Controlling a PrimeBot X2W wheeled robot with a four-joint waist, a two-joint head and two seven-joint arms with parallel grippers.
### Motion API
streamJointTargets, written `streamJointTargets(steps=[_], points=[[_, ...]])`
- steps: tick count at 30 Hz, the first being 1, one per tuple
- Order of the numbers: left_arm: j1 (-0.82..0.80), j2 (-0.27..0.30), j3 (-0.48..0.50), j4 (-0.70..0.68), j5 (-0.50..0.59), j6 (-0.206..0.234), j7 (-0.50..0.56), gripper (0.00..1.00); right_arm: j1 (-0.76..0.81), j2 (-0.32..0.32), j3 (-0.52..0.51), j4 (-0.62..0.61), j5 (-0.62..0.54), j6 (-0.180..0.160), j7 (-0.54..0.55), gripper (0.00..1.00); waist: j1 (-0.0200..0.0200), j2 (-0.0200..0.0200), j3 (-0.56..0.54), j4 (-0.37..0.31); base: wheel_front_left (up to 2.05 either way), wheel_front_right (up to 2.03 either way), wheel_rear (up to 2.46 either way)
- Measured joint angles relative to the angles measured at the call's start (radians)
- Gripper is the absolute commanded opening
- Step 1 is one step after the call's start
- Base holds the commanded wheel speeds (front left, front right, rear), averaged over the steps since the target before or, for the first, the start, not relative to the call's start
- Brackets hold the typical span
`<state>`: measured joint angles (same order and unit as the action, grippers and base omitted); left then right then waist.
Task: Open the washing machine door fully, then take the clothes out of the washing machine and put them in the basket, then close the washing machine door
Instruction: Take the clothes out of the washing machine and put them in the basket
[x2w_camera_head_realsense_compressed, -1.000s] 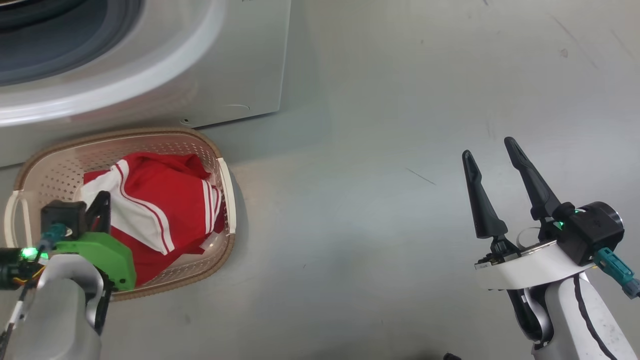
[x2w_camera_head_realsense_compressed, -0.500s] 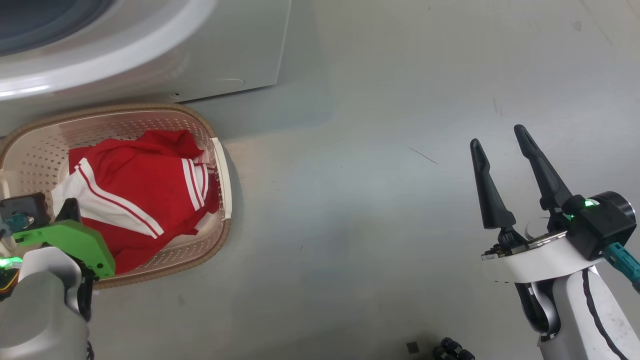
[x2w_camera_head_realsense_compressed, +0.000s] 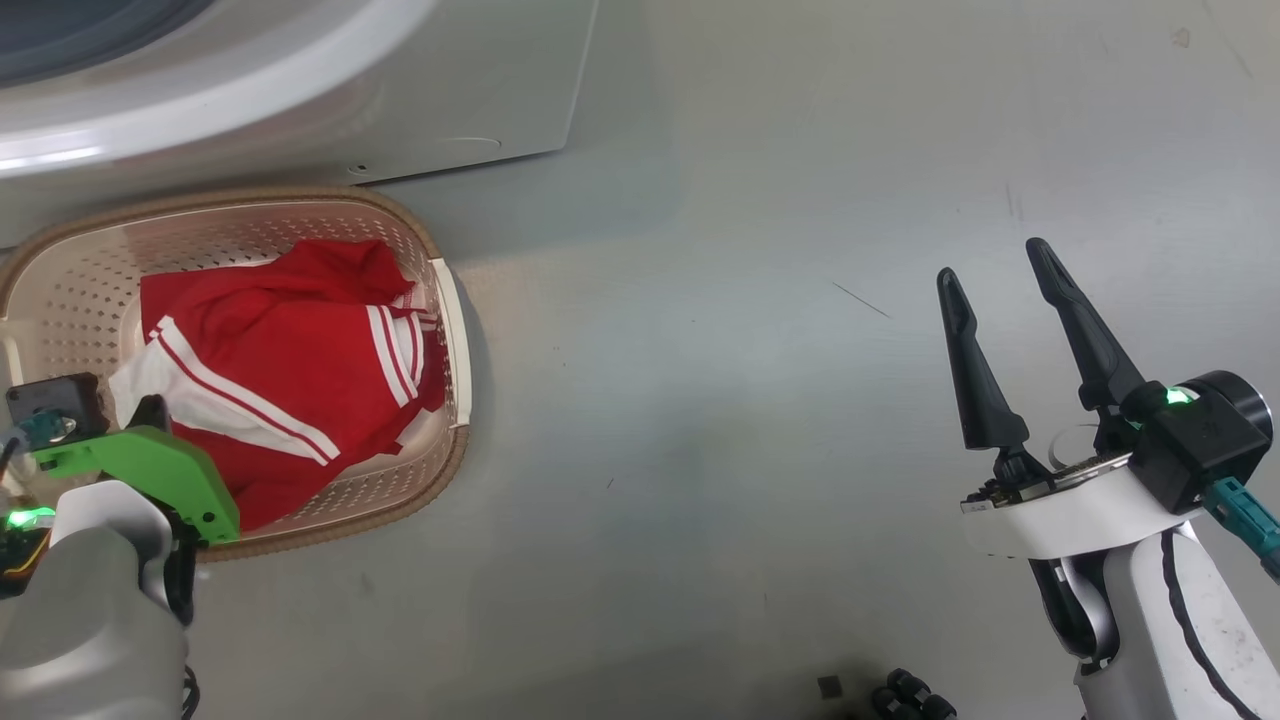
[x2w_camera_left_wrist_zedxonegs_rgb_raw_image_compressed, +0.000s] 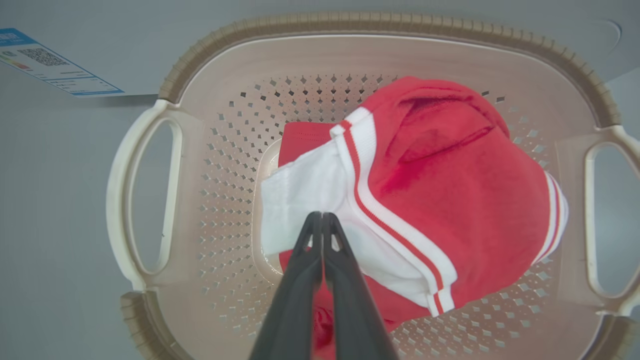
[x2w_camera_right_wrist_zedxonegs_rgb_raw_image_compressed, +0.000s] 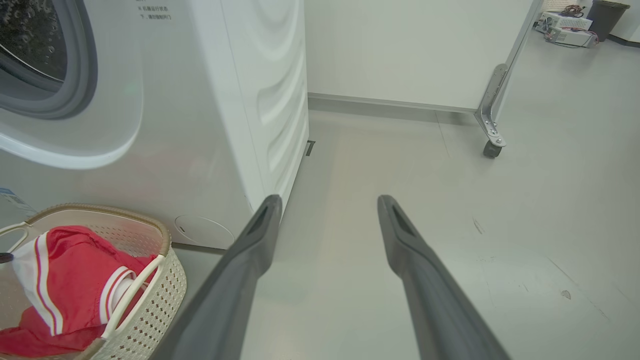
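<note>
- The basket (x2w_camera_head_realsense_compressed: 428, 238) stands on the grey floor (x2w_camera_head_realsense_compressed: 750, 420). Its far long side sits close against the lower front of the washing machine (x2w_camera_head_realsense_compressed: 480, 90).
- The clothes (x2w_camera_left_wrist_zedxonegs_rgb_raw_image_compressed: 440, 190) lie inside the basket as a bright red heap with a white panel and thin red-and-white striped trim. In the left wrist view they are bunched toward the basket's right handle, and the bare perforated wall shows toward its left handle.
- The left gripper (x2w_camera_left_wrist_zedxonegs_rgb_raw_image_compressed: 322, 216) hangs over the basket and points down into it. Its two dark fingers are pressed together tip to tip, above the white panel near the basket's middle. I cannot tell whether the tips touch the cloth.
- The right gripper (x2w_camera_head_realsense_compressed: 990, 262) is well apart from the basket, on the robot's right over the floor. Its fingers are spread wide and it is empty.
- Above and behind the basket, the machine's round opening shows its grey rubber seal (x2w_camera_right_wrist_zedxonegs_rgb_raw_image_compressed: 75, 75).
- A blue label sticker (x2w_camera_left_wrist_zedxonegs_rgb_raw_image_compressed: 50, 62) sits on the machine's front, just beyond the basket's rim by the left handle.
- Far from the basket, past the machine's side, a white panel stands on a small caster wheel (x2w_camera_right_wrist_zedxonegs_rgb_raw_image_compressed: 492, 149).
</note>
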<state>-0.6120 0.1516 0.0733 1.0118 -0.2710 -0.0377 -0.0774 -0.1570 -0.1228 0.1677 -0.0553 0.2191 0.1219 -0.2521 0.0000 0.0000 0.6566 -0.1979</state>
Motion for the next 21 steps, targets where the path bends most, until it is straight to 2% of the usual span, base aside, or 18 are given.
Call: streamJointTargets(steps=[1,2,3,4,11,21], points=[[-0.007,0.0,-0.002,0.005,0.0,0.0,-0.002,0.0,0.0,0.0,0.0,0.0,-0.001,0.0,0.0,1.0,0.0,0.0,0.0,0.001,0.0,0.0,0.0],[-0.013,-0.001,-0.003,0.011,0.0,-0.002,-0.005,0.18,-0.001,0.0,0.0,0.0,-0.001,0.0,0.0,1.0,0.0,0.0,0.001,0.002,0.0,0.0,0.0],[-0.018,-0.002,-0.003,0.017,0.0,-0.003,-0.005,0.7,-0.003,0.0,0.0,0.0,-0.002,0.0,0.0,1.0,0.0,0.0,0.0,0.002,0.0,0.0,0.0],[-0.02,-0.003,-0.003,0.023,0.0,-0.003,-0.007,1.0,-0.005,0.001,0.0,0.0,-0.002,0.0,0.0,1.0,0.0,0.0,0.0,0.003,0.0,0.0,0.0],[-0.024,-0.01,-0.016,0.088,0.005,-0.01,-0.005,1.0,-0.019,0.012,0.002,0.017,-0.002,0.0,0.0,1.0,0.0,0.0,-0.024,0.006,0.0,0.0,0.0],[-0.024,-0.013,-0.046,0.086,0.018,-0.04,-0.117,1.0,-0.019,0.028,0.002,0.051,0.0,0.0,0.0,1.0,0.0,0.0,-0.099,0.018,0.0,0.0,0.0]])
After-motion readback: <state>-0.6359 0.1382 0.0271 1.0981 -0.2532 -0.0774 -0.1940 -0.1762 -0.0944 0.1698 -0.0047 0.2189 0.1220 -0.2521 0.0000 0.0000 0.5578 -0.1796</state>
